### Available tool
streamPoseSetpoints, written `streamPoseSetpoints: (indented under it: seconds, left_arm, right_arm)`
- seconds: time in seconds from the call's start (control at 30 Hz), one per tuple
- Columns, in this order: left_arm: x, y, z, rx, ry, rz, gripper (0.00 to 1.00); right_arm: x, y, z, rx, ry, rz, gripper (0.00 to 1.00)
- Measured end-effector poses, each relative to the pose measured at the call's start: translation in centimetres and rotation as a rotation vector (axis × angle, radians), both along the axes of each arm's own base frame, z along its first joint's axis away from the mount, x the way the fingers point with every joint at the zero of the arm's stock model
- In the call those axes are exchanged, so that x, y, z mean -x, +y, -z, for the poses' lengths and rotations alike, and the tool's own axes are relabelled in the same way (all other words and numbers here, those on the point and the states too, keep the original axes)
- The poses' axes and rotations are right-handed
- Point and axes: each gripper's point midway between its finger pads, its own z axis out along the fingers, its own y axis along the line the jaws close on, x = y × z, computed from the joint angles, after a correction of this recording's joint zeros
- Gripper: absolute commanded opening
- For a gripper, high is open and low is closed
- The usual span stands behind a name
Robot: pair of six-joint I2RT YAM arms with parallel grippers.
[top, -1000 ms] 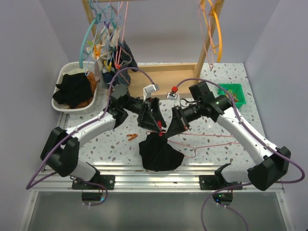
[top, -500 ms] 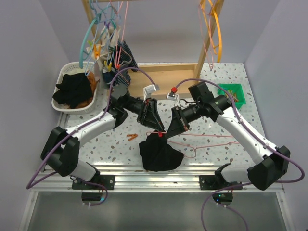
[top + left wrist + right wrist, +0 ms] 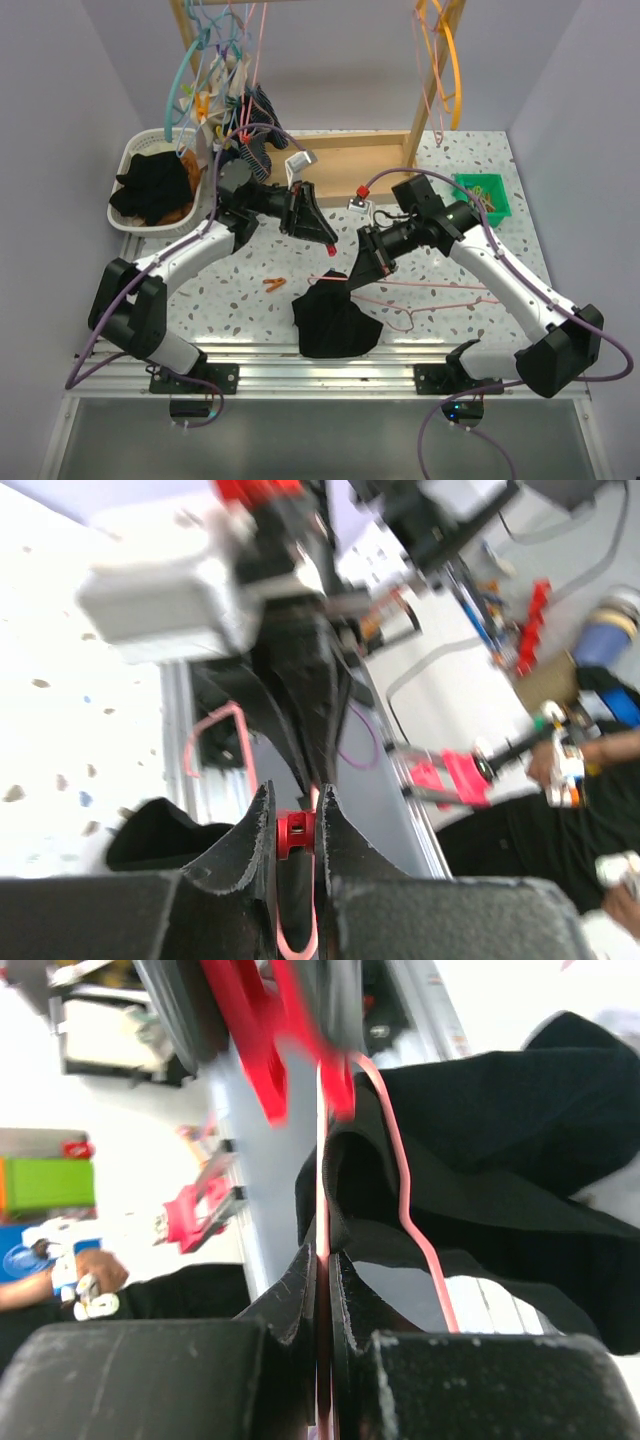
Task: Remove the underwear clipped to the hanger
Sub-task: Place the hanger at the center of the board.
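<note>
The black cloth underwear (image 3: 335, 325) lies in a limp heap on the speckled white table (image 3: 230, 300), close to its near edge and between the two arms, with its upper edge drawn up toward the right gripper (image 3: 356, 272). That gripper's fingers are pressed together on the thin pink wire hanger (image 3: 440, 283), whose frame runs out over the table toward the right. In the right wrist view the wire is a fine pink line squeezed between the dark pads of the right gripper (image 3: 322, 1260), and the hanger (image 3: 415, 1240) curves across the folded underwear (image 3: 500, 1130) just past the fingertips. The left gripper (image 3: 328, 245) is raised just above and to the left of the garment's top edge, pinching a small red plastic clip (image 3: 330, 250). Its own camera shows the left gripper (image 3: 293, 820) with its fingers tight on either side of the clip (image 3: 293, 835), and a dark fold of the underwear (image 3: 150, 830) low on the left. The blurred red clip (image 3: 250, 1030) sits near the cloth's edge; whether it bites the fabric cannot be told. A small orange clothes peg (image 3: 273, 285) lies on the table left of the garment. A white plastic basket (image 3: 130, 160) with dark clothes stands at the far left, a green plastic bin (image 3: 470, 185) at the far right
</note>
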Motion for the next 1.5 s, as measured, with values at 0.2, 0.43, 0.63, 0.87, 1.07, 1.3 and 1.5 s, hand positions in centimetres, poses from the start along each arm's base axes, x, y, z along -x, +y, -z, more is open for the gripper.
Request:
streamPoseSetpoints:
  seconds: [0.2,0.43,0.63,0.87,1.07,1.3,1.5]
  left_arm:
    - [-6.7,-0.4,0.7,-0.063,0.024,-0.275,0.00]
    - [-11.9,3.3,11.3,-0.512,0.056,-0.739,0.10]
    - [-7.7,10.6,20.8,-0.874,0.125,-0.933,0.00]
    - [-7.9,16.5,18.8,-0.965,0.092,-1.278,0.00]
    - [-7.9,19.0,17.0,-0.951,0.122,-1.402,0.00]
    - [-6.9,17.9,19.3,-0.991,0.186,-1.306,0.00]
    - [-7.3,16.5,18.5,-0.917,0.202,-1.280,0.00]
  right_arm:
    - [-1.9,-1.1,2.9,0.178,-0.045,0.107,0.00]
    - [-5.6,-2.6,5.2,0.360,-0.127,0.306,0.00]
    - [-7.4,-3.5,5.1,0.407,-0.188,0.421,0.00]
    - [-8.1,-3.9,5.4,0.435,-0.200,0.466,0.00]
    - [-8.3,-4.5,5.7,0.459,-0.213,0.503,0.00]
    - [-9.1,-6.5,7.9,0.570,-0.229,0.603,0.00]
    - [-9.2,-7.8,9.8,0.646,-0.224,0.646,0.13]
